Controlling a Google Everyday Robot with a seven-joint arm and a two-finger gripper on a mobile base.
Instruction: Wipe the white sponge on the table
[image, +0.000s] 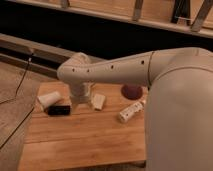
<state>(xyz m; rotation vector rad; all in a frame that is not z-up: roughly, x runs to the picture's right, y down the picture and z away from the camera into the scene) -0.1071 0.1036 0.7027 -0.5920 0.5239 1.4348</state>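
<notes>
Softness and lightness are what we expect of the white sponge (98, 101), which lies on the table (85, 142) just beside the gripper (81, 103). We would pinch it gently across its narrow sides. We cannot tell how open the gripper is, or whether it holds anything.

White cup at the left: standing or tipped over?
Tipped: the white cup lies on its side on the table, left of the gripper.
</notes>
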